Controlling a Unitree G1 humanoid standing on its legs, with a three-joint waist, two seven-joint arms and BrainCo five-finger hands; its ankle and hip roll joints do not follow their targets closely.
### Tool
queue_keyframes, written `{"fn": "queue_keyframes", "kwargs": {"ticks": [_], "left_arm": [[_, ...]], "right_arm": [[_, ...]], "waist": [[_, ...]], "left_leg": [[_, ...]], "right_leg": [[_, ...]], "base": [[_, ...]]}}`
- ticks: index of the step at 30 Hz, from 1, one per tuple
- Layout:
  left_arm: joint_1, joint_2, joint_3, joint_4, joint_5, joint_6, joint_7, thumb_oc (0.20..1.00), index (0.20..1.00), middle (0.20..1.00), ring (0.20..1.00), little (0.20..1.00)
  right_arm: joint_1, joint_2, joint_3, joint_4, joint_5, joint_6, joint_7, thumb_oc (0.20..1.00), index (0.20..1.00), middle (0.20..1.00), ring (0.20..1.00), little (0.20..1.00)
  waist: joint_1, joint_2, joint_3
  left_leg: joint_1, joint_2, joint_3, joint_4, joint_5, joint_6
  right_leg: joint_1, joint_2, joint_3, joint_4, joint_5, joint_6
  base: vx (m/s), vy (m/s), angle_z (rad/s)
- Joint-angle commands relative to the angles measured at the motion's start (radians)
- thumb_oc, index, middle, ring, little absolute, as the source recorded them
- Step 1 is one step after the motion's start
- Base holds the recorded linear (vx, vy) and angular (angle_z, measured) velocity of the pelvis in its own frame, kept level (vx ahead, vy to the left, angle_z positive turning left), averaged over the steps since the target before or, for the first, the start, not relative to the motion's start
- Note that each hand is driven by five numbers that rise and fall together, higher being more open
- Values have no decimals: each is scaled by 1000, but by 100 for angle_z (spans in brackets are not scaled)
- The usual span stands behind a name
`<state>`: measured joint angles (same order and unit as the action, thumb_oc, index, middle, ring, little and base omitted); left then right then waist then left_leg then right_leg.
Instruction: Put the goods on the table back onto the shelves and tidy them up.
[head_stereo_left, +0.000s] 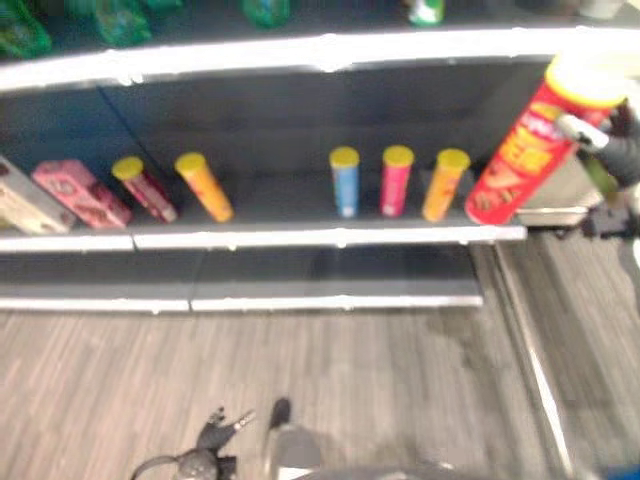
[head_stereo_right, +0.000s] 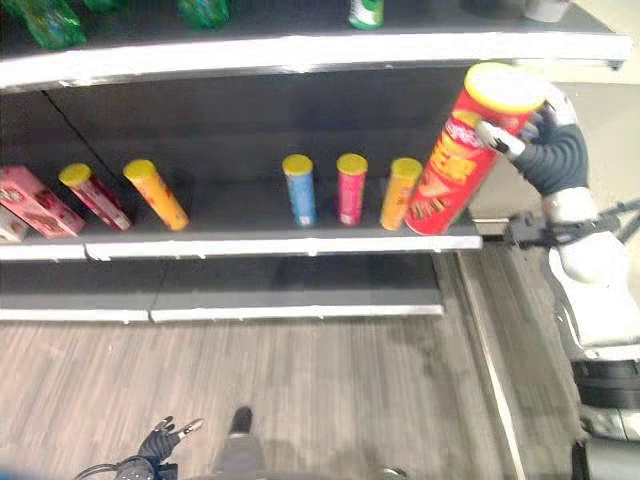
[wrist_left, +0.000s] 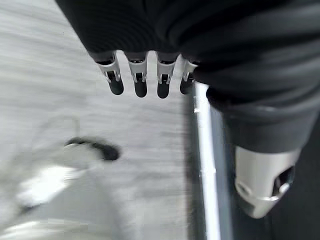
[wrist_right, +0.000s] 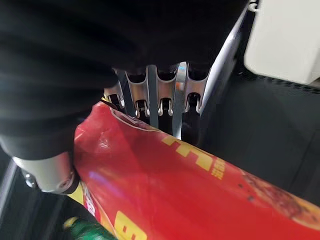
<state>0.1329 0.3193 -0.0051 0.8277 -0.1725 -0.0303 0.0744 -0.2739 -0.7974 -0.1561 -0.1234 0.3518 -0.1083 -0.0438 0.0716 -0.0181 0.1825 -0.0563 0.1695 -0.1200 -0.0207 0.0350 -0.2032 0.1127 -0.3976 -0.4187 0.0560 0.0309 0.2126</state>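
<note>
Red with a yellow lid, the big chip can (head_stereo_right: 464, 150) leans at 3 o'clock over the shelf (head_stereo_right: 250, 245) edge, gripped near its top by the right hand (head_stereo_right: 535, 135). Just beside it stands an orange can (head_stereo_right: 400, 193). The left hand (wrist_left: 145, 75) hangs with relaxed fingers over the floor (wrist_left: 50, 75).

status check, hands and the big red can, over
Right hand shut on big red can, tilted at shelf's right end. Left hand empty, low. Orange can close beside.
</note>
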Motion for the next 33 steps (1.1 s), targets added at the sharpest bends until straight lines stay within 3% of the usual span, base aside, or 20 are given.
{"fn": "queue_keyframes", "kwargs": {"ticks": [1,2,4,5,6,7,8,10,11,12,14,15,19,20,21,24,26,28,31,33], "left_arm": [[5,78,-22,-57,52,-30,10,1000,1000,1000,1000,1000],[14,86,0,-69,52,-27,13,1000,1000,1000,1000,1000],[14,86,1,-70,52,-27,13,1000,1000,1000,1000,1000],[10,86,9,-58,48,-26,16,1000,1000,1000,1000,1000],[7,78,20,-35,30,-24,18,1000,1000,1000,1000,1000],[6,75,24,-30,26,-22,19,1000,1000,1000,1000,1000],[6,75,24,-30,26,-22,19,1000,1000,1000,1000,1000],[1,54,23,-10,13,-2,27,1000,1000,1000,1000,1000],[0,53,23,-10,13,-1,28,1000,1000,1000,1000,1000],[6,38,9,-36,17,-13,17,1000,1000,1000,1000,1000],[7,14,16,-43,-17,-26,14,1000,1000,1000,1000,1000],[6,0,7,-47,-18,-24,5,1000,1000,1000,1000,1000],[6,0,7,-47,-18,-24,5,1000,1000,1000,1000,1000],[24,-11,4,-55,-12,-20,-4,1000,1000,1000,1000,1000],[45,-12,37,-38,-6,-18,-2,1000,1000,1000,1000,1000],[41,0,32,-31,5,-18,6,1000,1000,1000,1000,1000],[47,2,27,-33,9,-19,6,1000,1000,1000,1000,1000],[25,12,-1,-31,48,-17,4,1000,1000,1000,1000,1000],[14,48,-21,-59,78,-15,6,1000,1000,1000,1000,1000],[6,70,-12,-60,80,-15,12,1000,1000,1000,1000,1000]], "right_arm": [[-100,-53,14,-59,-41,-43,-13,200,200,200,200,200],[-107,-51,34,-57,-57,-36,-6,200,200,200,200,200],[-109,-51,35,-56,-57,-36,-7,200,200,200,200,200],[-108,-53,37,-59,-53,-34,0,200,200,200,200,200],[-110,-63,38,-73,-37,-40,8,200,200,200,200,200],[-107,-65,36,-80,-30,-40,11,200,200,200,200,200],[-107,-65,36,-80,-30,-40,11,200,200,200,200,200],[-103,-80,49,-68,-25,-55,-6,200,200,200,200,200],[-105,-81,50,-67,-24,-56,-6,200,200,200,200,200],[-87,-103,46,-114,-38,-34,47,200,200,200,200,200],[-82,-103,53,-95,-16,-58,44,200,200,200,200,200],[-71,-115,52,-87,-21,-53,44,200,200,200,200,200],[-71,-115,52,-87,-21,-53,44,200,200,200,200,200],[-72,-119,64,-89,-14,-47,53,200,200,200,200,200],[-47,-103,81,-103,-31,-35,81,200,200,200,200,200],[-30,-97,82,-113,-32,-35,85,200,200,200,200,200],[-21,-94,76,-117,-26,-36,85,200,200,200,200,200],[21,-77,44,-123,-50,-26,90,200,200,200,200,200],[18,-45,42,-124,-73,-11,88,200,200,200,200,200],[-16,-30,76,-120,-92,-10,87,200,200,200,200,200]], "waist": [[34,9,-64],[41,25,-48],[39,22,-50],[32,24,-41],[28,27,-28],[30,27,-29],[30,27,-30],[31,2,-4],[30,3,-6],[31,-23,10],[40,-26,16],[34,-28,28],[33,-28,26],[27,-23,41],[35,-26,28],[22,-13,4],[22,-1,-3],[-2,26,-24],[-5,17,-5],[-3,16,26]], "left_leg": [[66,1,23,-67,-80,62],[75,-37,53,-67,-90,92],[71,-42,53,-67,-86,94],[66,-57,55,-66,-78,106],[47,-96,49,-58,-59,135],[37,-111,43,-57,-50,141],[36,-111,43,-57,-50,141],[16,-164,27,-47,-31,150],[12,-163,25,-47,-28,150],[-8,-198,-1,-1,-42,139],[-33,-213,3,48,-53,125],[-68,-202,42,104,-58,110],[-71,-203,41,105,-58,110],[-90,-135,141,140,-60,101],[-87,24,128,112,-22,81],[-60,114,75,8,43,54],[-49,125,43,-14,48,47],[-33,97,37,-15,4,15],[-43,8,32,68,-93,62],[-45,-33,59,93,-119,92]], "right_leg": [[-116,-79,50,-36,186,49],[-121,-69,32,19,112,27],[-126,-75,33,21,113,28],[-136,-35,78,70,78,9],[-142,98,160,143,-38,-24],[-149,152,176,157,-80,-39],[-151,152,176,157,-80,-39],[-172,307,224,153,-147,-96],[-172,309,222,147,-141,-96],[-131,335,254,81,-158,-125],[-95,315,224,32,-132,-130],[-79,301,191,7,-130,-127],[-80,301,190,7,-130,-127],[-61,278,161,-25,-117,-113],[-49,224,143,-61,-97,-76],[-48,195,144,-77,-100,-55],[-40,188,150,-85,-102,-43],[-36,120,142,-77,-69,-8],[-94,13,183,-7,7,17],[-162,-32,207,70,69,14]], "base": [[-308,620,-41],[-252,494,-45],[-125,223,-43],[-200,341,-9],[-237,395,18],[-157,272,12],[-81,120,0],[-130,120,-8],[-111,81,37],[-16,57,53],[-28,67,85],[-48,31,87],[-28,37,78],[-94,478,12],[-86,594,-5],[35,372,17],[74,373,36],[82,622,28],[-39,432,11],[-114,353,-22]]}}
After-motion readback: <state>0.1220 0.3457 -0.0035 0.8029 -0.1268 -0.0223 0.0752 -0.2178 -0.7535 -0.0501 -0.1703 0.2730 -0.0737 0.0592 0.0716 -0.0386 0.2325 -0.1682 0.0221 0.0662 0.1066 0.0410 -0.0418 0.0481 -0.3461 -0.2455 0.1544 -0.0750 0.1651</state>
